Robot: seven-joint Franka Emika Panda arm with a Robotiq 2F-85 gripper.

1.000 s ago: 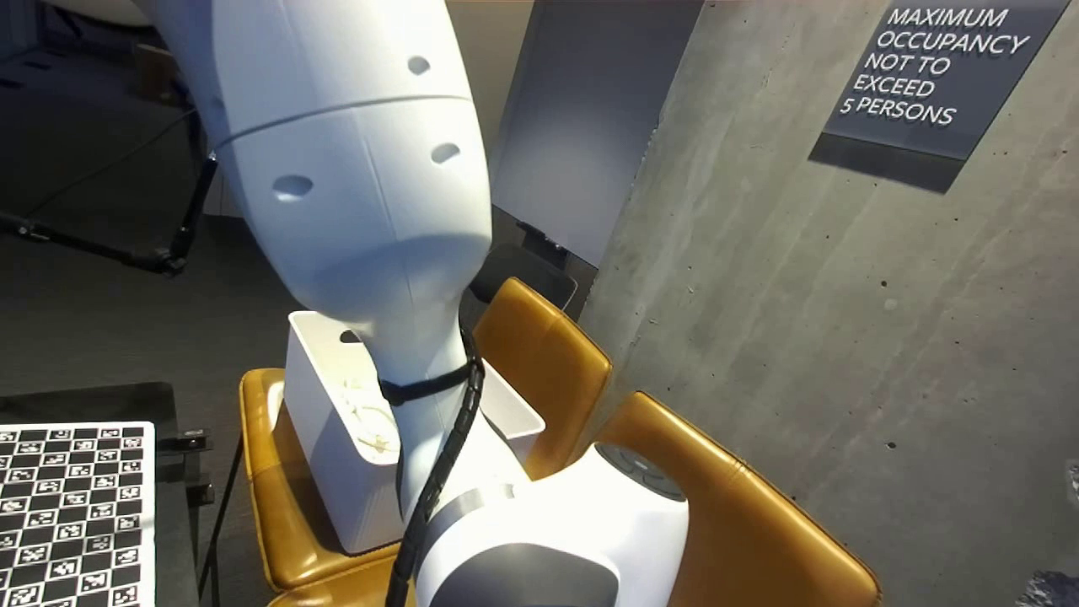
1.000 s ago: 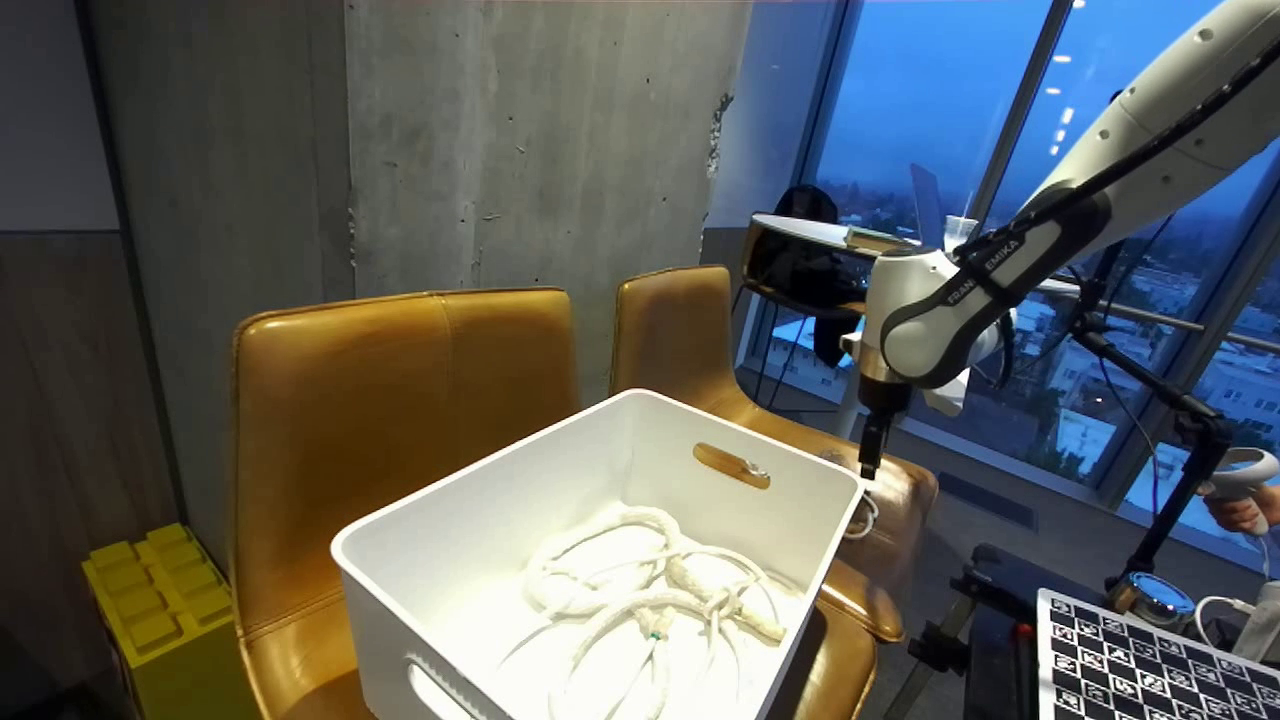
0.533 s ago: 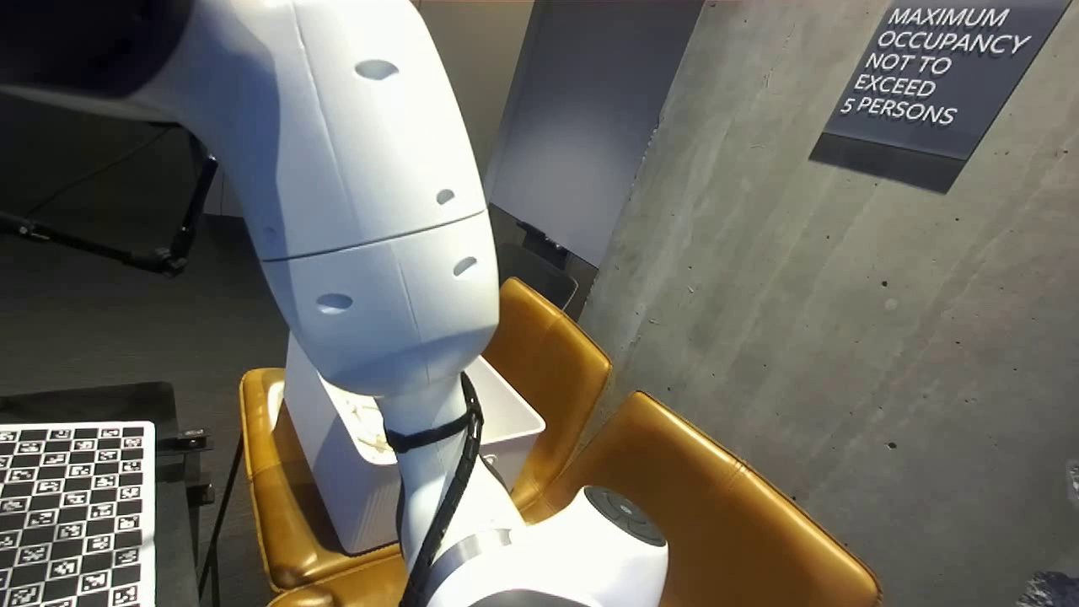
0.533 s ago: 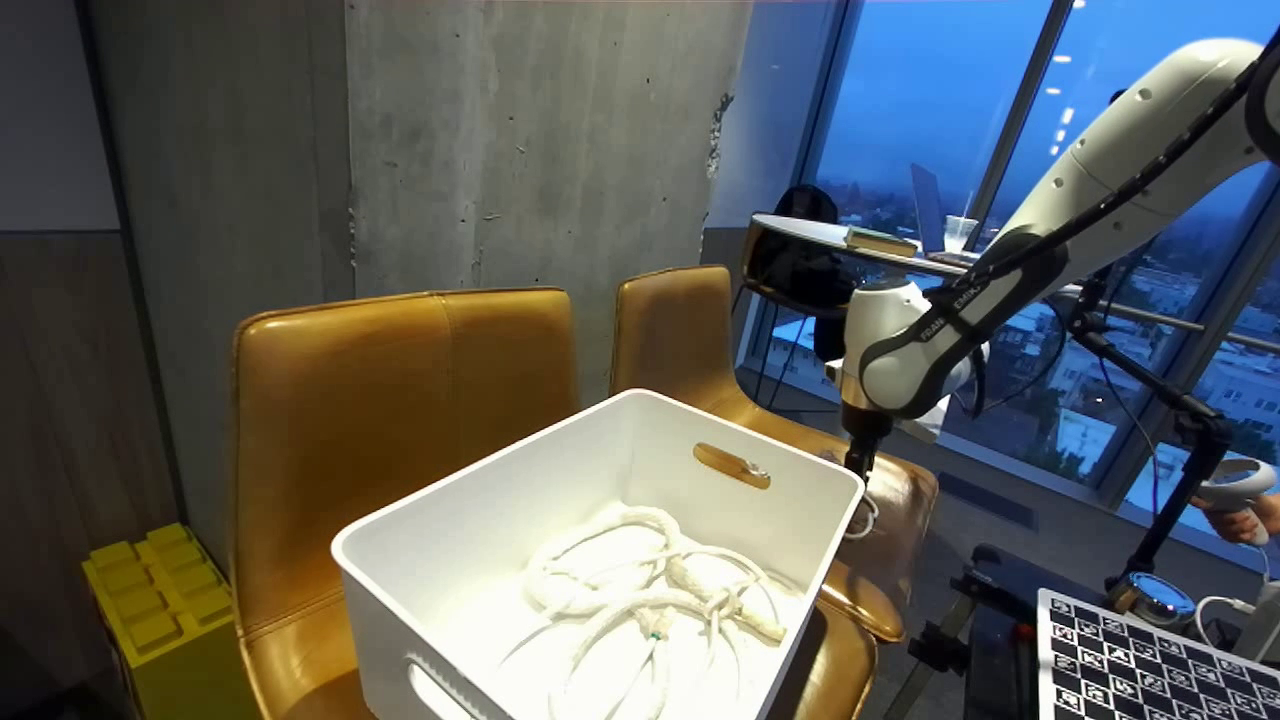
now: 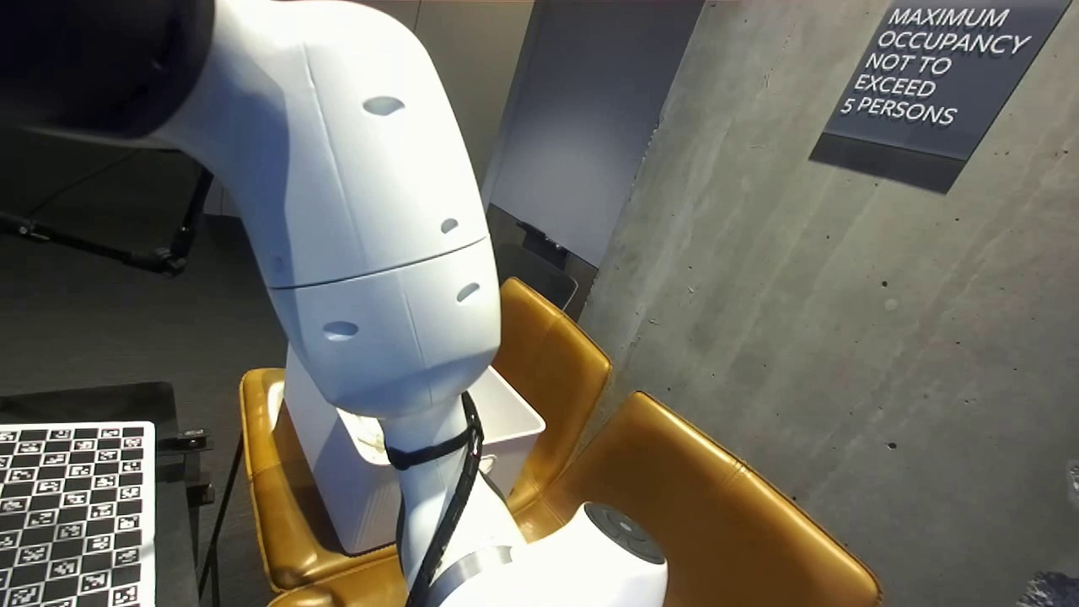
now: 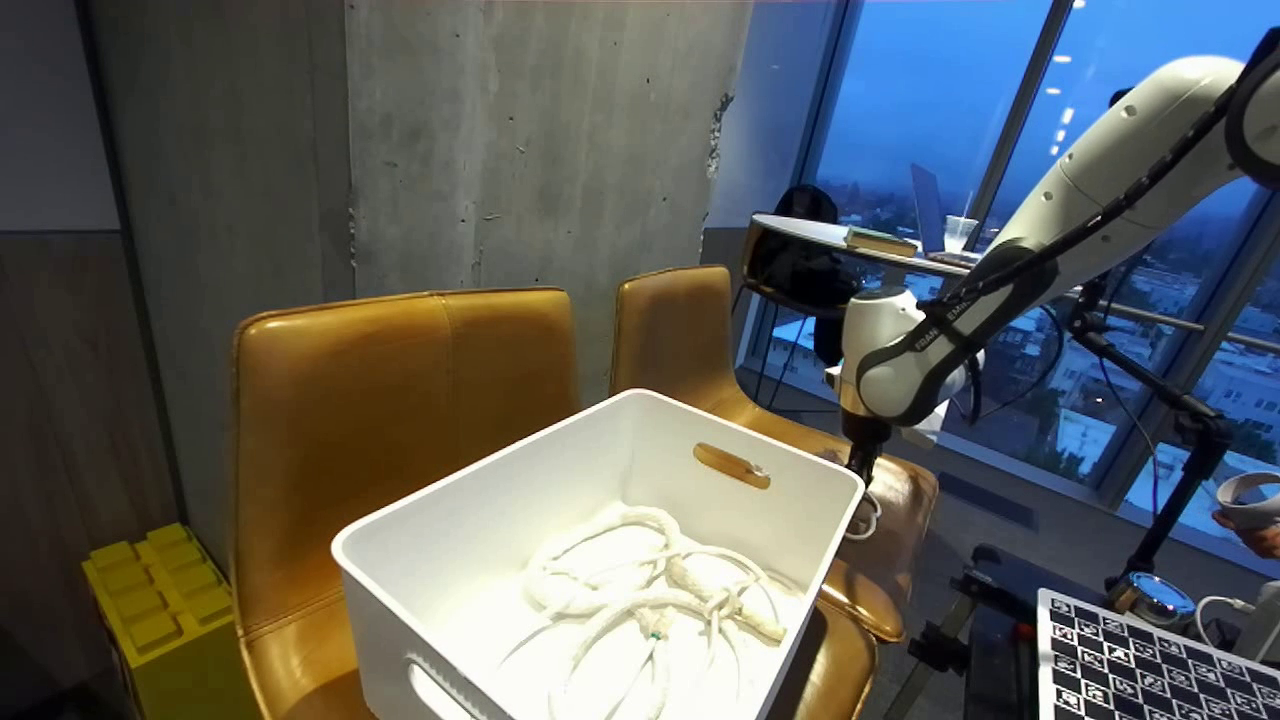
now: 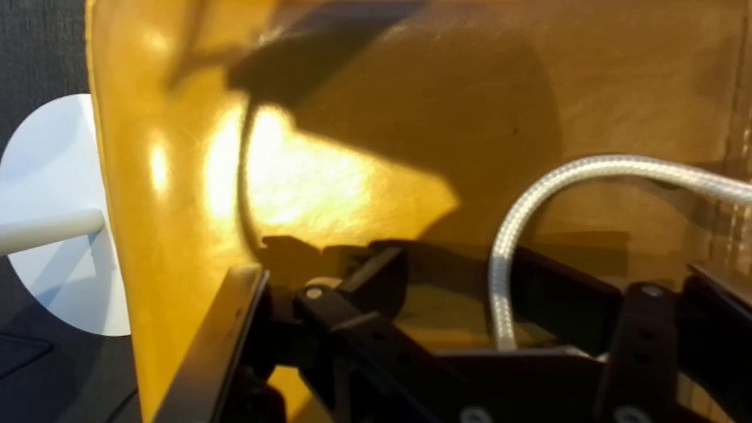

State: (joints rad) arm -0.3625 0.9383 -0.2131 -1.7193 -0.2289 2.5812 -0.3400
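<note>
My gripper is open and low over a tan leather chair seat. A white braided cable arches up from the seat and runs between the fingers. It passes close to the right-hand finger in the wrist view; I cannot tell whether they touch. The left-hand finger stands apart from it. In an exterior view my gripper is beside the rim of a white bin, its tips partly hidden behind that rim. A loop of the cable shows just below it. The gripper is outside the frame in the remaining exterior view.
The white bin stands on a chair and holds loose white cords; it also shows behind my arm. Chair backs rise beside it. A patterned board lies at the right. A white round base stands beside the seat.
My arm has moved down, and the gripper has come lower beside the bin toward the cable on the seat. Most of the motion came in the first half second. The bin has not moved.
</note>
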